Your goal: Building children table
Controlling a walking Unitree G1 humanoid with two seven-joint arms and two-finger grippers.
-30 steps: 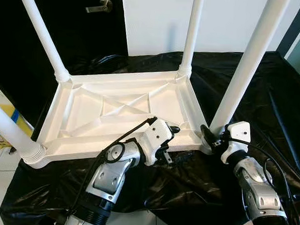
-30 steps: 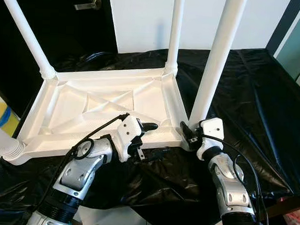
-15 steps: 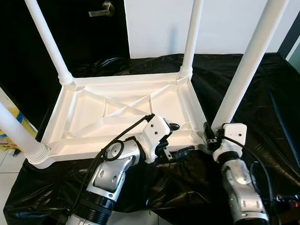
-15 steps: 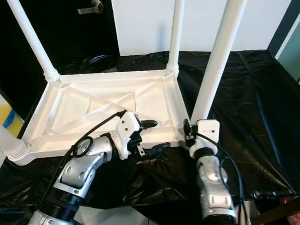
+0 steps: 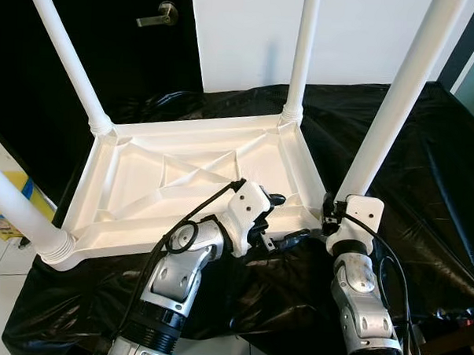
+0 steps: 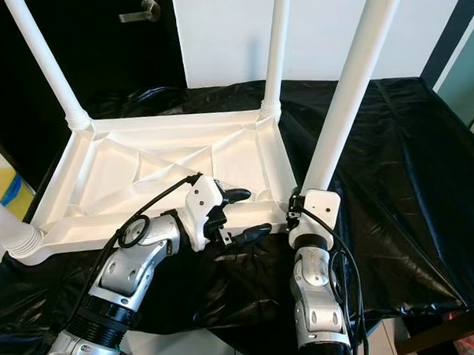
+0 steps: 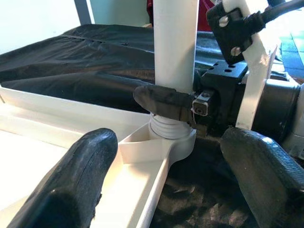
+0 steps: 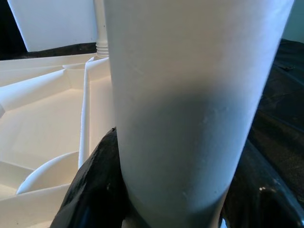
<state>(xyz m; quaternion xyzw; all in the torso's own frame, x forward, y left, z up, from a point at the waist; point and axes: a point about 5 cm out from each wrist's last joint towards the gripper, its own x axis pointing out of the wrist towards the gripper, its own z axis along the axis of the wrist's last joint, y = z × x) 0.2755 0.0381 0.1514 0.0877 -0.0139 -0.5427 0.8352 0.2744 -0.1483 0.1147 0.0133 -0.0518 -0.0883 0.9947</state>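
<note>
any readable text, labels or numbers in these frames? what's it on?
None can be read.
Upturned white table and its four legs, including the leg the right tool grips at its base: plain, no marking.
Left tool, open at the table's near edge: no label visible.
Black sheet and door handle: no text.
Yellow and blue object at the left edge: any print is too small to tell.

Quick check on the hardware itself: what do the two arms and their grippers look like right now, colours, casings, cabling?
Both arms are silver metal with ribbed black cuffs lower down. The left gripper and right gripper each have a white housing and long black fingers with a rough matte surface. Black cables loop along both arms.
</note>
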